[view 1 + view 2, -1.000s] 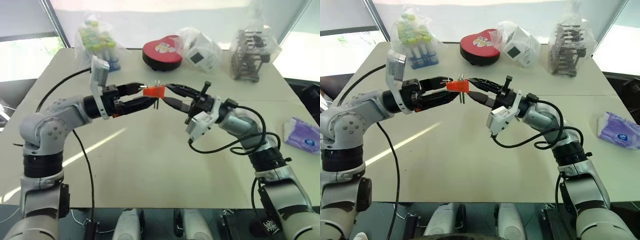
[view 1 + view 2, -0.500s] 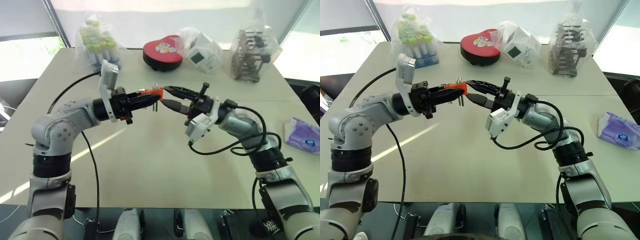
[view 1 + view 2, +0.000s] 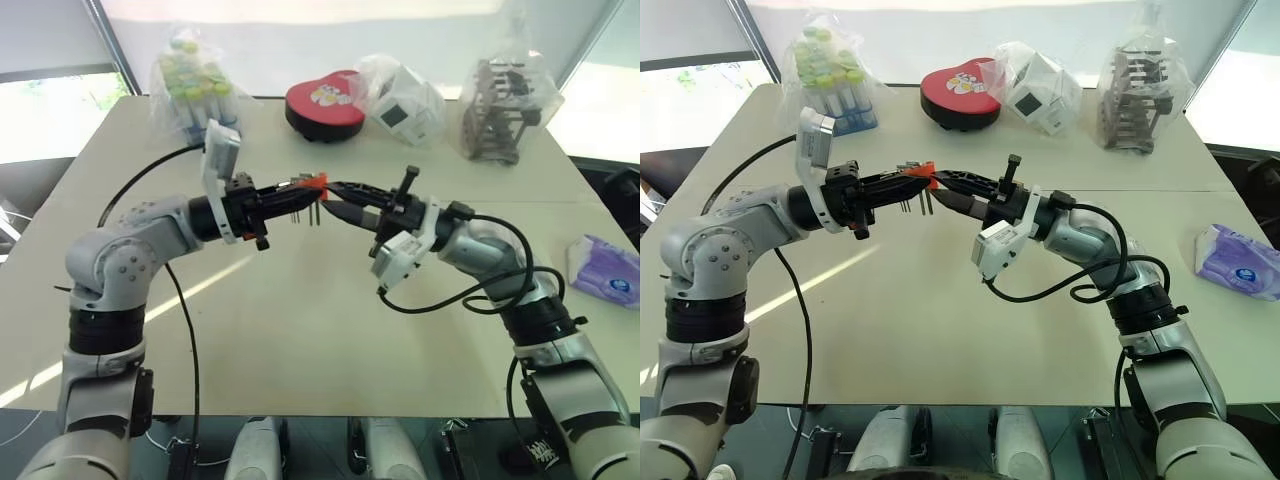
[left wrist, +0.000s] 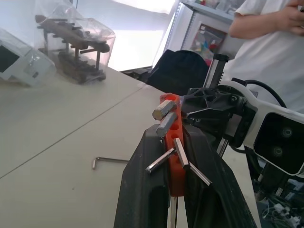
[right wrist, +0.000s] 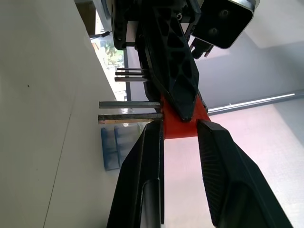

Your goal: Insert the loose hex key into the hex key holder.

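- Hex key holder [image 3: 316, 182]: the orange block you see raised above the counter [image 3: 300, 330], between the two pincers, with short grey keys sticking out of it.
- Left pincer [image 3: 300, 195]: your left arm reaches in level from the left; its black fingers are pressed tight against the holder's two sides. In the left wrist view the holder [image 4: 175, 156] sits wedged between the two fingers [image 4: 142, 190], grey key ends fanning out above them.
- Right pincer [image 3: 335, 195]: your right arm reaches in from the right, tips meeting the holder from the opposite side. In the right wrist view the orange block [image 5: 180, 124] lies between the two fingers [image 5: 142, 171]; one finger touches it, while a thin gap shows at the other, so you cannot tell whether this pincer grips it.
- Loose hex key [image 4: 110, 161]: a thin dark L-shaped rod up in the air at the left pincer and the holder, seen in the left wrist view sticking out past the left pincer's finger.
- Background items along the counter's far edge: a bag of capped tubes [image 3: 190, 85], a red heart-shaped box [image 3: 325, 103], a bagged white cube [image 3: 405, 100] and a bagged dark rack [image 3: 500, 100].
- Near the right edge: a purple tissue pack [image 3: 605, 270].
- Bystander: a person in a white shirt [image 4: 270, 52] stands beyond the counter in the left wrist view.
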You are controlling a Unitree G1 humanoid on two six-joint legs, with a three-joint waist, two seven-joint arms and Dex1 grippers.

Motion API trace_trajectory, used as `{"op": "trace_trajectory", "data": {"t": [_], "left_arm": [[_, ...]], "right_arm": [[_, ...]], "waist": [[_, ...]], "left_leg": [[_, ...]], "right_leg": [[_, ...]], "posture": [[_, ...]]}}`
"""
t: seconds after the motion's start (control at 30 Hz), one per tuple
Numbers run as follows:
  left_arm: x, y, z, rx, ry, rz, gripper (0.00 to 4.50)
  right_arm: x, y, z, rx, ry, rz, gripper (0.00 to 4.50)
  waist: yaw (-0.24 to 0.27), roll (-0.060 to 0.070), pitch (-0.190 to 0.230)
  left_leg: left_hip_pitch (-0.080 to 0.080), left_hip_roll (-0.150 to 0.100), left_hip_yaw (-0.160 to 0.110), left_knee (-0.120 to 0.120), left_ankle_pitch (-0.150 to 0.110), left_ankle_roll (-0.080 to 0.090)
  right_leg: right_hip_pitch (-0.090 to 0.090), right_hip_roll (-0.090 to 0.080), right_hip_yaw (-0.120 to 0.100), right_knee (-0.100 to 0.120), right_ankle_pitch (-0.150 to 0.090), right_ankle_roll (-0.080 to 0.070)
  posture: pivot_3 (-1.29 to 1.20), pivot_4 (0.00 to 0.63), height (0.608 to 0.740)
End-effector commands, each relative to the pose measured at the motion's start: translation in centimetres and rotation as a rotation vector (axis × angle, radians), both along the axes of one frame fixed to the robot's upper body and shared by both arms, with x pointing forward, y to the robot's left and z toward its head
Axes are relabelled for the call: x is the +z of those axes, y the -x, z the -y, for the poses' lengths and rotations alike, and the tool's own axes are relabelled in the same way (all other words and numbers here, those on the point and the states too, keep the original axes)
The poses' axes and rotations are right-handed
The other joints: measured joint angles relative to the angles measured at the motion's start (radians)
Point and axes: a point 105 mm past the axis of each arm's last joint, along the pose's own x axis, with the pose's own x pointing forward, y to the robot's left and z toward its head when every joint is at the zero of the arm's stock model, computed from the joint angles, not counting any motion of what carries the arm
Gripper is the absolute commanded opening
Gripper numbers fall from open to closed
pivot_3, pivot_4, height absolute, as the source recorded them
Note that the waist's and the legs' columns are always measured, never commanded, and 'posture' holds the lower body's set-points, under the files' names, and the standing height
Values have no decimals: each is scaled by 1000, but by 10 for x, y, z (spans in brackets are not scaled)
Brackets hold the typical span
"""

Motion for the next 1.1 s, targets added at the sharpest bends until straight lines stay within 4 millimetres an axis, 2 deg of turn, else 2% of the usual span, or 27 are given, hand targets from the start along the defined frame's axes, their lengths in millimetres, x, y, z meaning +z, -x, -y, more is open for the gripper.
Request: {"op": "trace_trajectory", "data": {"t": [0.03,0.17,0.3,0.5,0.7,0.8,0.87,1.0,1.1], "left_arm": [[8,6,0,2,-35,85,24],[-2,7,-7,40,-100,115,24],[-10,9,-17,93,-138,120,24],[-14,12,-23,130,-155,116,24],[-15,13,-26,155,-159,117,24],[-15,14,-25,159,-157,116,0],[-16,14,-25,161,-156,114,0],[-17,15,-25,167,-154,113,0],[-17,15,-25,172,-150,111,0]], "right_arm": [[-15,-18,20,-114,-2,-158,1078],[-38,-47,45,-308,-82,-457,1078],[-55,-68,64,-462,-260,-793,1078],[-52,-74,65,-518,-338,-936,1078],[-55,-76,66,-547,-331,-1089,1078],[-58,-83,77,-618,-339,-1098,1934],[-59,-85,82,-646,-335,-1116,2890],[-61,-85,88,-673,-340,-1160,2890],[-72,-83,98,-732,-313,-1226,2890]], "waist": [[2,0,0],[1,0,0],[-2,0,0],[2,0,0],[2,0,0],[2,0,0],[2,0,0],[1,0,0],[1,0,0]], "left_leg": [[0,0,0,0,0,1],[0,0,0,0,-2,3],[1,0,0,0,-2,3],[0,0,0,0,-2,4],[0,0,-1,0,-2,4],[0,0,0,0,-2,4],[0,0,0,0,-2,4],[0,0,0,0,-2,4],[0,0,0,0,-2,4]], "right_leg": [[0,0,0,0,0,0],[1,0,0,-1,0,0],[1,0,0,0,0,0],[0,0,0,0,0,0],[0,0,0,0,0,0],[0,0,0,0,0,0],[0,0,0,-1,0,0],[0,0,0,-1,0,0],[0,0,0,-1,0,0]], "posture": [[0,150,740],[0,150,740],[0,150,740],[0,150,740],[0,150,740],[0,150,740],[0,150,740],[0,150,740],[0,150,740]]}}
